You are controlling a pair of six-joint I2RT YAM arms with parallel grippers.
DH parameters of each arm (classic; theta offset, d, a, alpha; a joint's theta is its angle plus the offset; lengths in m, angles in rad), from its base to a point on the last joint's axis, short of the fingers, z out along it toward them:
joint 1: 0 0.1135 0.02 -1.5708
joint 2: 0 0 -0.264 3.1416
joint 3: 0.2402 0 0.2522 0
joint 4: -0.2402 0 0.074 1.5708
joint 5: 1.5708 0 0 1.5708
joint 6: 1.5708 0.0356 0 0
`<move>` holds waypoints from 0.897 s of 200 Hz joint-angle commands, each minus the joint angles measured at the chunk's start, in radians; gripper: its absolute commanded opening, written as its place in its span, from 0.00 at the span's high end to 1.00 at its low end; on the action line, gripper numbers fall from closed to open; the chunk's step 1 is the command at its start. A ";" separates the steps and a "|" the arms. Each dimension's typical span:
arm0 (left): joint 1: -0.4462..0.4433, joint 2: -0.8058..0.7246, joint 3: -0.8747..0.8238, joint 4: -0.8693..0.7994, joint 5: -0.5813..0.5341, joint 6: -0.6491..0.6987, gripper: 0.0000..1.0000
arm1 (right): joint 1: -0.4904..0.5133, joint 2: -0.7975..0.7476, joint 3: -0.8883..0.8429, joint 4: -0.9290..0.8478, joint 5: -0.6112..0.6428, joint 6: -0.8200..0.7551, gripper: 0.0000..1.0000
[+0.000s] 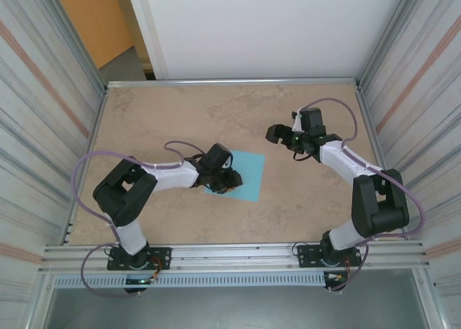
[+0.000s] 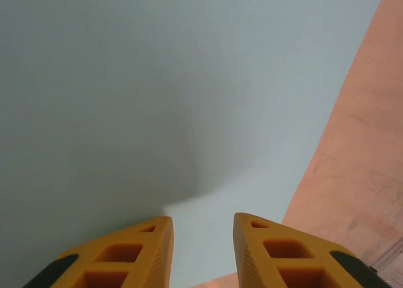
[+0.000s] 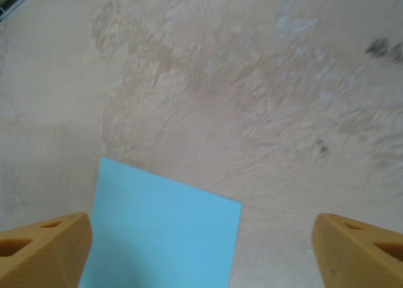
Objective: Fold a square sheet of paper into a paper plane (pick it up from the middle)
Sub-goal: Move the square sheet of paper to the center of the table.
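Note:
The square sheet of paper (image 1: 249, 172) is light blue and lies flat at the middle of the table. My left gripper (image 1: 228, 178) is low over the sheet's left part. In the left wrist view its yellow fingers (image 2: 145, 250) stand a narrow gap apart, with flat paper (image 2: 189, 80) showing between them and nothing pinched. My right gripper (image 1: 287, 140) hovers to the right of and behind the sheet, apart from it. In the right wrist view its jaws are wide open, and a corner of the paper (image 3: 164, 237) lies below and to the left between its fingers (image 3: 56, 250).
The beige marbled table (image 1: 180, 113) is walled by ribbed metal panels on the left (image 1: 43, 127) and right (image 1: 418, 77). An aluminium rail (image 1: 238, 255) with both arm bases runs along the near edge. Bare tabletop (image 2: 365, 162) borders the sheet's right edge.

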 commanded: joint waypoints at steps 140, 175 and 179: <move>0.204 0.068 0.153 -0.202 0.035 0.320 0.78 | 0.232 0.267 0.028 -0.102 -0.013 0.236 0.58; 0.206 0.060 0.091 -0.201 0.005 0.283 0.78 | 0.229 0.302 0.049 -0.117 -0.001 0.205 0.58; 0.205 0.056 0.080 -0.195 0.003 0.273 0.78 | 0.231 0.307 0.052 -0.120 -0.001 0.202 0.58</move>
